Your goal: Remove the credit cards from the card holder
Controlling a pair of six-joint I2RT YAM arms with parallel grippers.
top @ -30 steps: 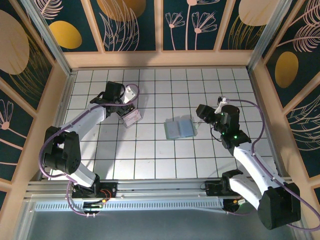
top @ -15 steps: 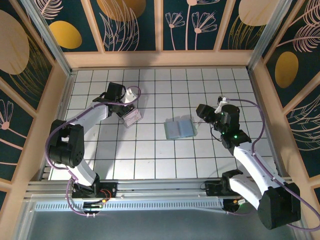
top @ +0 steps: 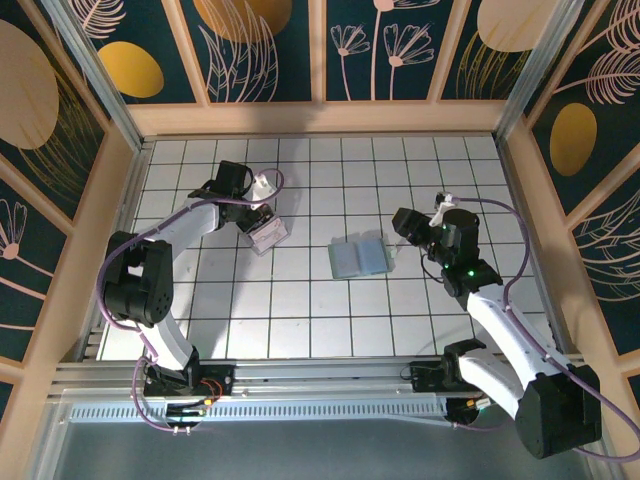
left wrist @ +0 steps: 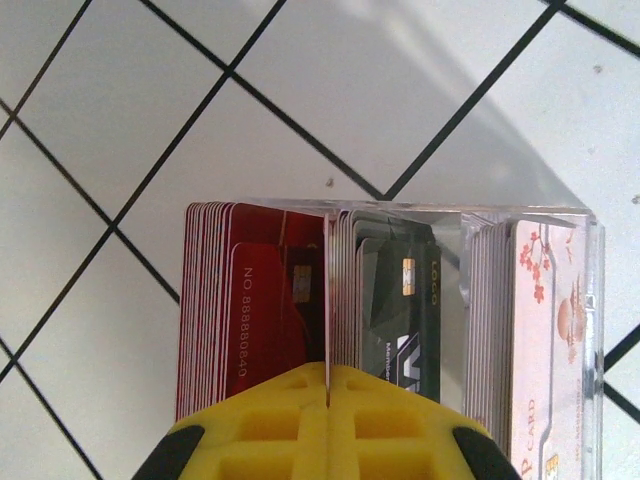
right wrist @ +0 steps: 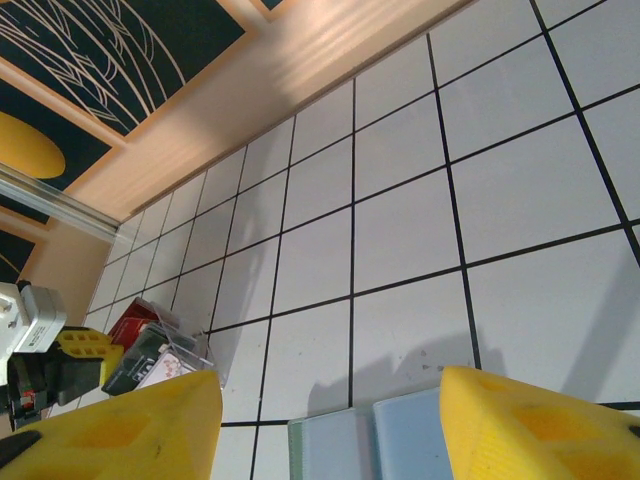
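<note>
Left gripper [left wrist: 328, 400] is clenched, its yellow fingers [left wrist: 260, 430] pressed flat together over the clear box [left wrist: 450, 212]. Their seam lines up with the divider between two stacks. Whether anything thin is pinched in that seam cannot be told. Right gripper [right wrist: 330, 395] stands released, jaws apart and empty, above the card holder [right wrist: 400, 440].

At the near edge an aluminium rail [top: 300, 385] carries both arm bases. From it stretches the table [top: 300, 310], white tiles ruled by thin black grid lines, matte and evenly lit, with soft shadows under the arms.

Right of centre the card holder [top: 358, 256] lies opened flat, two pale bluish panels side by side. Cards inside it cannot be made out. The right gripper [top: 403, 226] hovers just beside its far right corner.

Well to the left and slightly farther, the clear box [top: 266, 234] stands on the tiles with the left gripper [top: 256, 216] at its far left side. It holds three upright stacks: red cards [left wrist: 250, 300], dark cards [left wrist: 395, 300] and whitish credit cards [left wrist: 540, 320] with pink blossom print.

Beyond the tiles a pale wooden frame [top: 320, 118] borders the table on the far, left and right sides. Above it rise dark teal panels [top: 260, 50] painted with gold ovals and thin line-drawn plants.
</note>
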